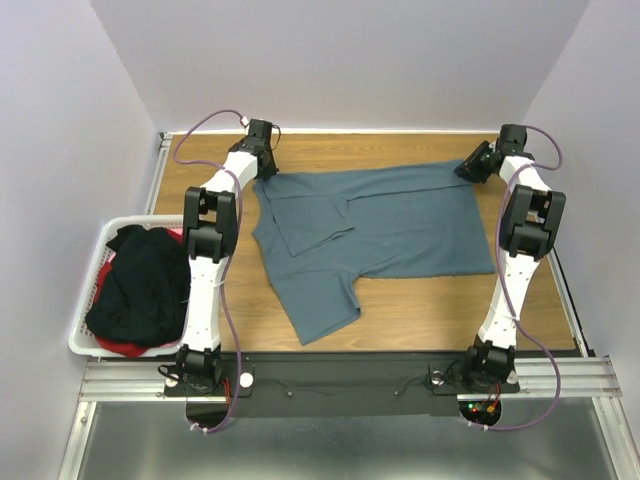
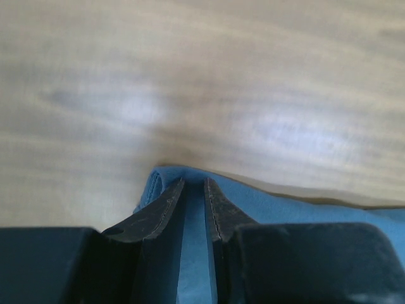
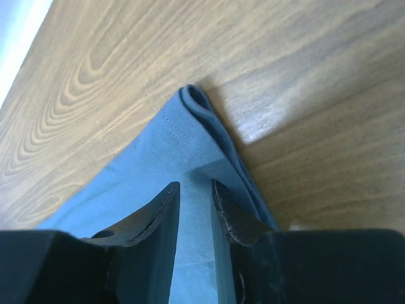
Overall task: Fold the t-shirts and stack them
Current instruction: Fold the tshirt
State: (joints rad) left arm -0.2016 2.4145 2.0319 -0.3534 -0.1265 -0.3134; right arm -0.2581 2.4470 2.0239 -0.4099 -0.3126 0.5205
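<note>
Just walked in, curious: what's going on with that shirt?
Both arms are folding laundry. The left gripper and the right gripper each pinch a far corner of the blue-grey t-shirt, which lies partly folded on the wooden table. A black shirt and a red shirt sit in the white basket.

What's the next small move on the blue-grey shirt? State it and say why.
Probably open the left gripper and let go of its far corner of the blue-grey t-shirt. The left gripper and right gripper each appear pinched on a far corner, and the shirt lies spread flat on the table.
</note>
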